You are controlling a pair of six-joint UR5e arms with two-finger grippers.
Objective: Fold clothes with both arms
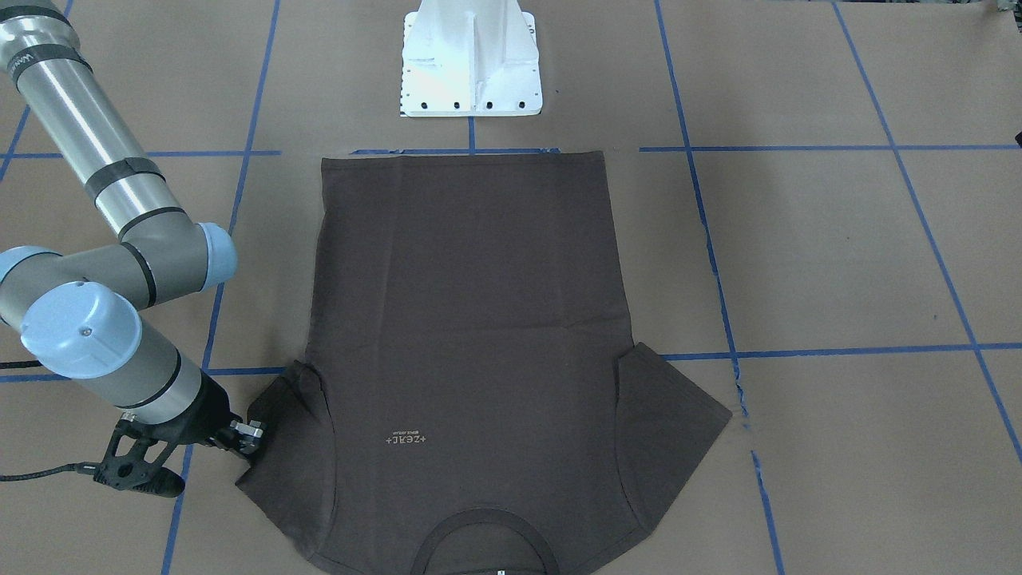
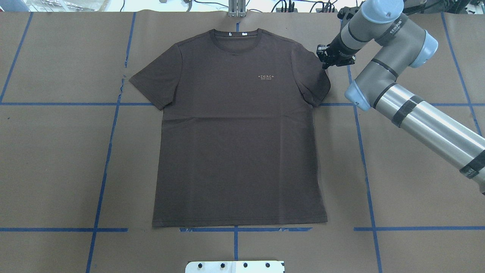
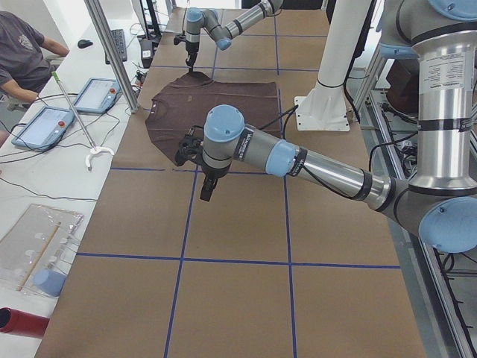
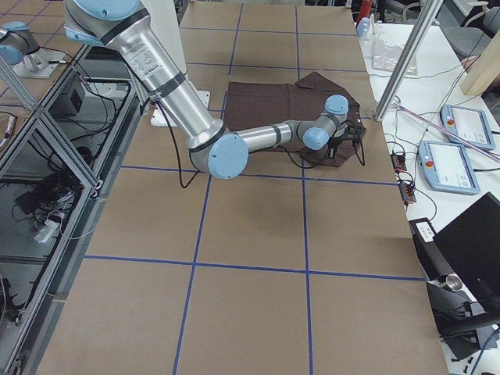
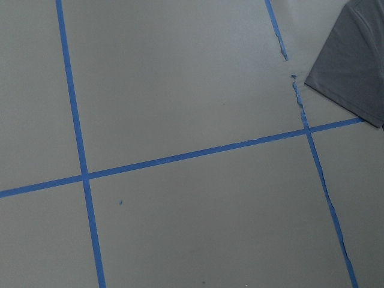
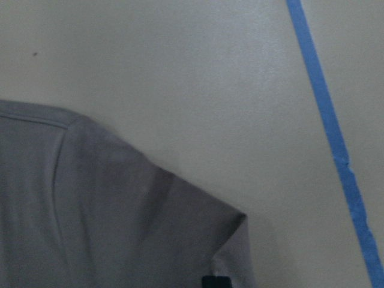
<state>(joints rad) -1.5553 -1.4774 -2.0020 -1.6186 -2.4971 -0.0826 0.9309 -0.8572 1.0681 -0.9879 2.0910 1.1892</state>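
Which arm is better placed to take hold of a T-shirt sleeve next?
Right, I'd judge. The right claw is down at a sleeve edge of the T-shirt. The left claw hangs off the T-shirt; its wrist view shows mostly bare table, the other sleeve only in a corner.

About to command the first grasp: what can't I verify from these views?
Left gripper: seen only from exterior left, so open or shut is unclear.
Right gripper: its black body hides, overhead, whether it touches the T-shirt sleeve.
Chest lettering: lower line too small to read, overhead.
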